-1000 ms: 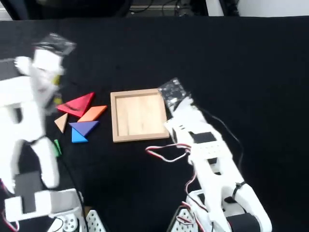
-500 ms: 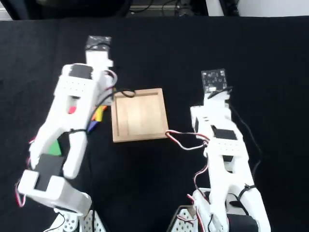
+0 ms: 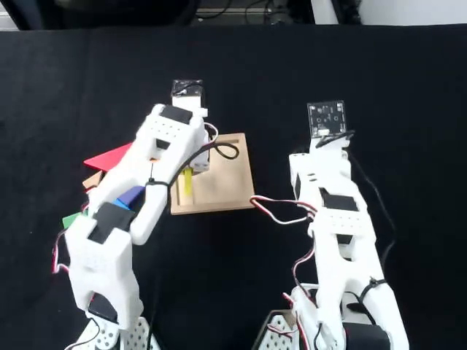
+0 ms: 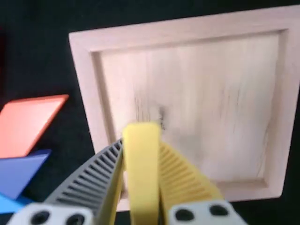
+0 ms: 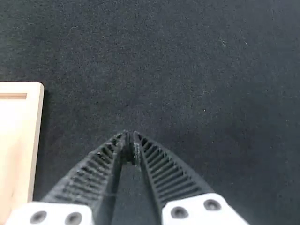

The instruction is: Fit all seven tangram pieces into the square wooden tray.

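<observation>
The square wooden tray point(image 3: 228, 175) lies mid-table with nothing in it but the piece in my left gripper. My left gripper point(image 4: 140, 136) hangs over the tray's point(image 4: 197, 89) floor near one rim, shut on a yellow piece point(image 4: 140, 178) held edge-on; from the high view the yellow piece point(image 3: 187, 182) shows under the left arm. Left of the tray lie the red triangle point(image 3: 109, 157), tan triangle point(image 3: 93, 179), blue piece point(image 3: 130, 195) and green piece point(image 3: 71, 219), partly hidden by the arm. The orange parallelogram point(image 4: 26, 124) lies beside the tray. My right gripper point(image 5: 127, 140) is shut and holds nothing, over bare cloth right of the tray point(image 5: 16, 140).
A black cloth covers the table. The right arm point(image 3: 328, 197) stretches along the tray's right side, with its red and white cables point(image 3: 273, 211) looping close to the tray's near right corner. Open cloth lies beyond and right of the tray.
The left arm swung from the far left to over the tray, carrying the yellow piece. The right arm drew back from the tray's right edge, then held still.
</observation>
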`<state>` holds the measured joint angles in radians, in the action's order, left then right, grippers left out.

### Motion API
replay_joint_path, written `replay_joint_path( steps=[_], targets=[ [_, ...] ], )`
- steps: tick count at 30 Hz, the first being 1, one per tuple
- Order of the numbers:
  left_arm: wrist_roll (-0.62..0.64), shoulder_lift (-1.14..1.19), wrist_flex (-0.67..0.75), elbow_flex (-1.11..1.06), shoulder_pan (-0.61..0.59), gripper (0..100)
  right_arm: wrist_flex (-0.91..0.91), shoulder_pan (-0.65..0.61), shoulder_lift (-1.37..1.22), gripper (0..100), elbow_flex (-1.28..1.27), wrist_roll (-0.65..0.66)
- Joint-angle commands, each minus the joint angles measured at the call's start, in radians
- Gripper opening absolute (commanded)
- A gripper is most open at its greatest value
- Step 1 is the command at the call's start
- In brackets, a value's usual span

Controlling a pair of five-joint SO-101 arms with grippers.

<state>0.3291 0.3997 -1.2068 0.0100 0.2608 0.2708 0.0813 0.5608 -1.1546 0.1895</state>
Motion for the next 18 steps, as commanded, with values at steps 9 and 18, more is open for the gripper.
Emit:
replay_joint_path(
  steps=[9, 18],
  targets=[
    [0.054, 0.031, 0.018, 0.093, 0.061, 3, -0.018, 0.014, -0.001, 1.1, 0.010, -0.003],
    [0.089, 0.034, 0.026, 0.125, 0.099, 3, -0.015, 0.020, 0.005, 1.1, 0.010, -0.008]
  ],
)
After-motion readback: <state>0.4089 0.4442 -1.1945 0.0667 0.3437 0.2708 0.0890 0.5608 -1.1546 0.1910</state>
